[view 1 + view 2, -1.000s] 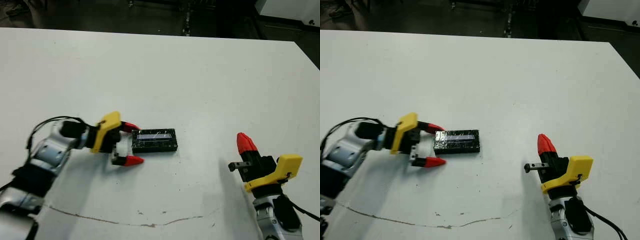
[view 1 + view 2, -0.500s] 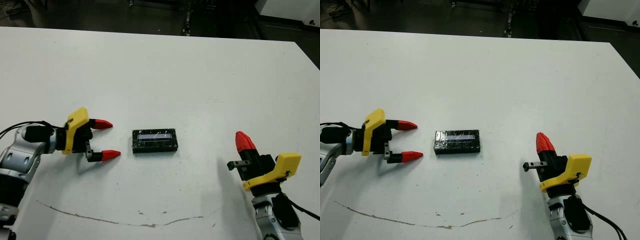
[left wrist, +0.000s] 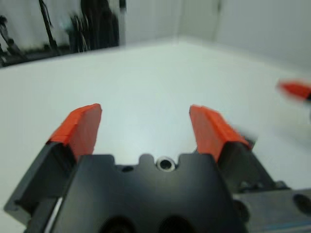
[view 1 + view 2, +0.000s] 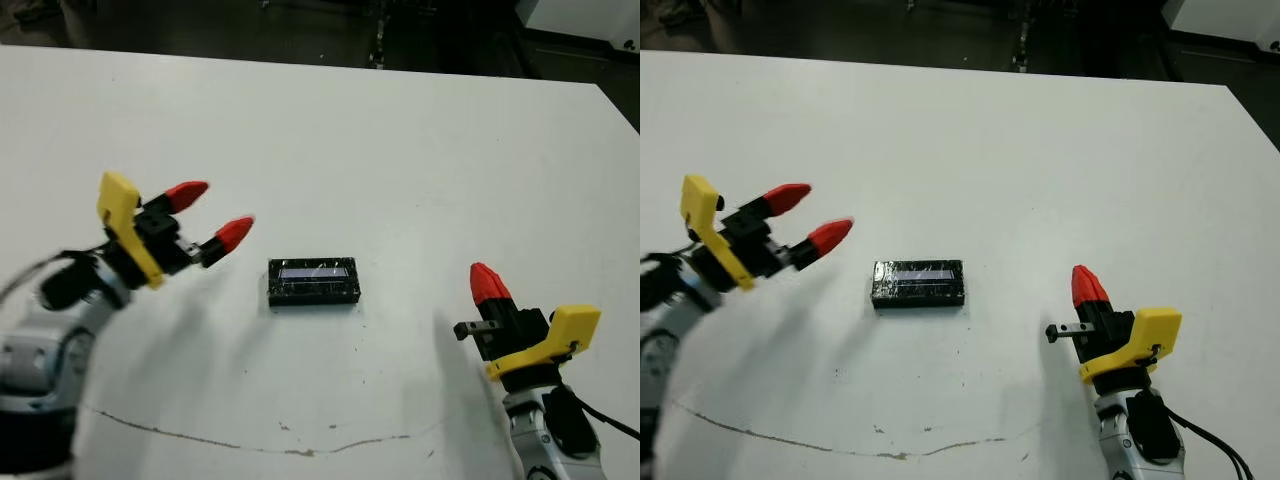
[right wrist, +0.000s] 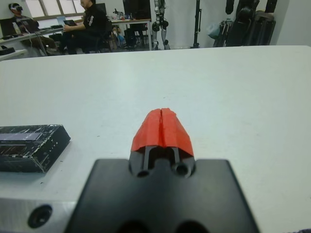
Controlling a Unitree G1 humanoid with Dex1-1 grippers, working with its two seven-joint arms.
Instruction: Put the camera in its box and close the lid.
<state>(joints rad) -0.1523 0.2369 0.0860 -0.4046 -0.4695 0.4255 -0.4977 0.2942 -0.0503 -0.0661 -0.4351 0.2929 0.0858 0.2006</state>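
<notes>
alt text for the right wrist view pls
The right gripper points across the white table, red fingers pressed together and holding nothing. The closed black box lies off to one side; people sit beyond the table.

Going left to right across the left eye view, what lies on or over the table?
Left claw, open and raised → the closed box with its black lid on the table → right claw, shut.
</notes>
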